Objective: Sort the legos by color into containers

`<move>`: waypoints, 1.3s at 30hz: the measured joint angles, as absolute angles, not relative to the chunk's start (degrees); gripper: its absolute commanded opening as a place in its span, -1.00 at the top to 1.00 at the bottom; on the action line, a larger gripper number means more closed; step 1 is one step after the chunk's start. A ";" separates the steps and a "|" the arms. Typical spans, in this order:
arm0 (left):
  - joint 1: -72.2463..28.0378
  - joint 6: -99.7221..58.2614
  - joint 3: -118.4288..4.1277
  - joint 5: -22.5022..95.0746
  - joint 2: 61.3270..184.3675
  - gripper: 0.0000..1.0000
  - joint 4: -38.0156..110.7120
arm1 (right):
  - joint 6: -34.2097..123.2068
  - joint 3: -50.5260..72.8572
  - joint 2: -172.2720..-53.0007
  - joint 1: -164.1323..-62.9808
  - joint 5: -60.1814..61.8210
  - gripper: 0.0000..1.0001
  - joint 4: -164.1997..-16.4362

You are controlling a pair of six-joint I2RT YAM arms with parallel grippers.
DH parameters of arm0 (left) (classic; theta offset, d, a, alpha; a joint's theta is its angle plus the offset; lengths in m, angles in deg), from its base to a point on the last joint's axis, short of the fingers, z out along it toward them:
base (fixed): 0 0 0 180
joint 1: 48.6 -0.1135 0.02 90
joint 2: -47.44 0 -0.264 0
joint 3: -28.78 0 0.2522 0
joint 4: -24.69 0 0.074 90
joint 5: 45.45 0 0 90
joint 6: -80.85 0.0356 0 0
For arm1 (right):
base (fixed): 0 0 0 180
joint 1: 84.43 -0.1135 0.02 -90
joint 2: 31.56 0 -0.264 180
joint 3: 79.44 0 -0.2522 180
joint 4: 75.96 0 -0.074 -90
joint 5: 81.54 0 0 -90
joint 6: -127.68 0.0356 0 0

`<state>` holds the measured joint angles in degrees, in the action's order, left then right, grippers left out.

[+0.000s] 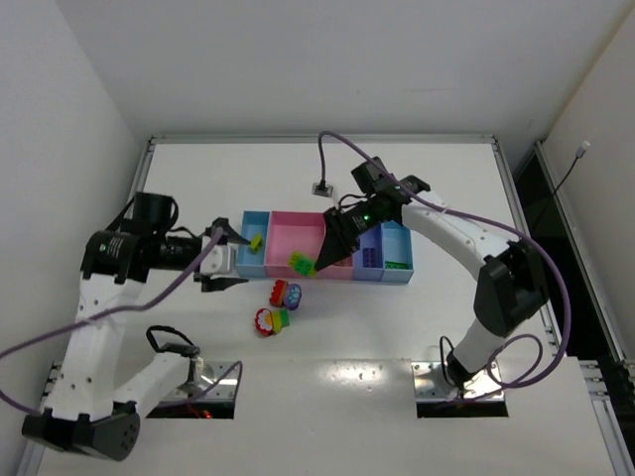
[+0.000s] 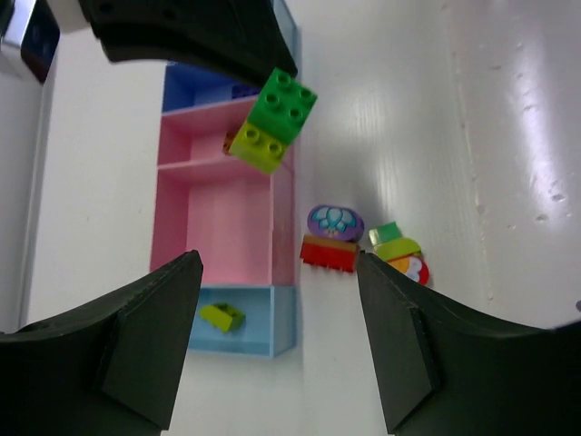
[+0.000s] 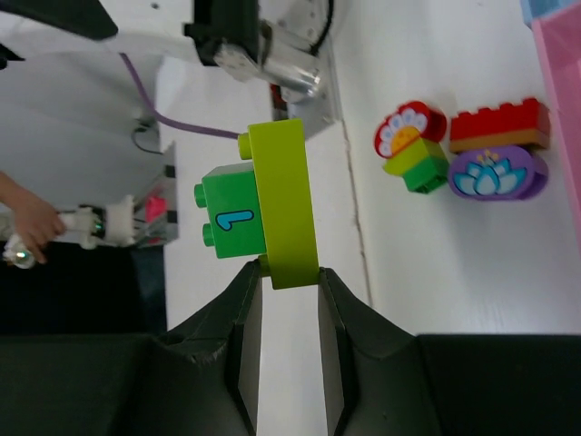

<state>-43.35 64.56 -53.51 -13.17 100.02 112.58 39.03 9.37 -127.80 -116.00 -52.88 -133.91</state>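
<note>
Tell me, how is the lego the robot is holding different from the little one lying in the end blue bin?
The held lego is two bricks stuck together, green and lime; the bin lego is one lime piece. The held lego is up in the air, pinched by the right fingers; the bin lego lies on the floor of the light blue bin. Both show lime.

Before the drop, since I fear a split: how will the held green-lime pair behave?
Probably rigid and light: the right gripper pinches only one end of the lime brick. The green brick clings on by studs alone, it seems, so a knock might pop it off. Smooth plastic could swivel in that narrow grip.
</note>
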 measured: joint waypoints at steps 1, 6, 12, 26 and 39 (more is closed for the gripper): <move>-41.75 63.51 -56.01 -13.43 102.07 -0.51 112.58 | 41.21 9.37 -127.96 -116.00 -53.86 1.00 -132.09; -34.58 57.28 -60.66 -13.58 109.50 -0.51 109.78 | 47.88 9.37 -128.06 -116.05 -56.81 1.00 -126.34; -24.33 51.99 -59.44 -10.74 110.07 -0.43 104.71 | 52.05 9.35 -129.11 -116.05 -59.26 1.00 -122.30; -17.16 47.49 -55.15 -1.60 106.73 -0.38 91.55 | 56.75 9.42 -130.08 -116.57 -62.85 1.00 -118.23; -17.03 49.04 -54.83 -0.58 108.72 0.06 88.95 | 57.41 9.42 -130.08 -117.38 -64.27 1.00 -117.60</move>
<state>-17.03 49.04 -54.83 -0.58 108.72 88.95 57.41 9.42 -130.08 -117.38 -64.27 -117.60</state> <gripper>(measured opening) 0.511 0.275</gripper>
